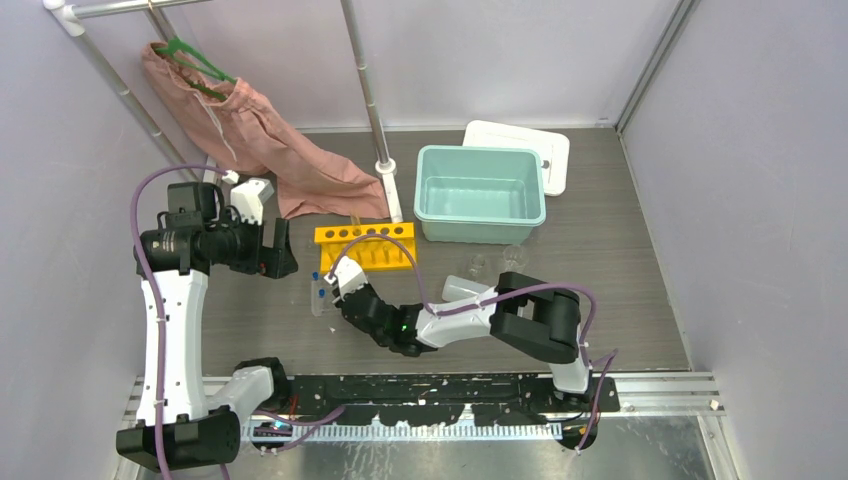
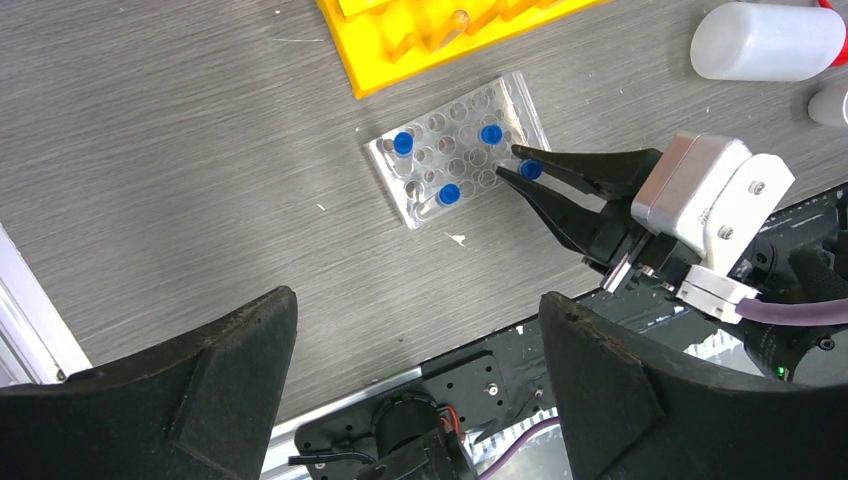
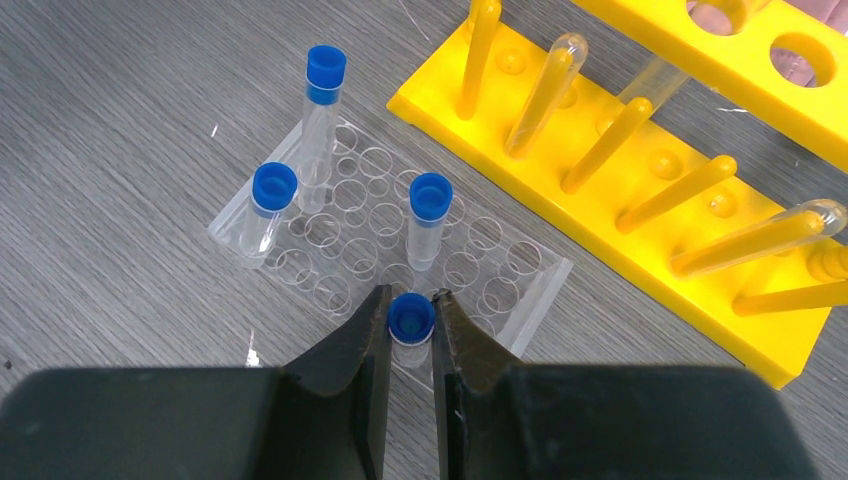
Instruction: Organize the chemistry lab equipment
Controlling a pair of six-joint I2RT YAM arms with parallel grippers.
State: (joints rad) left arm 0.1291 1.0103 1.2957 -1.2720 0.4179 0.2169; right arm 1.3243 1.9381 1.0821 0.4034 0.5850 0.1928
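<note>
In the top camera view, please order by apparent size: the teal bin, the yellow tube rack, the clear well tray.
1. teal bin, largest.
2. yellow tube rack.
3. clear well tray, smallest.
All rest on one table, so nearness hardly affects this order.

4 tubes (image 3: 430, 215) in tray (image 3: 500, 290) (rack (image 3: 655, 165) behind)

Four blue-capped tubes (image 3: 432, 196) — one well tray (image 3: 530, 275), one yellow rack (image 3: 620, 250), one squeeze bottle (image 2: 765, 40).

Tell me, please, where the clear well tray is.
In the top view the clear well tray lies left of centre, just in front of the yellow tube rack, with the right pincer at its edge.
</note>
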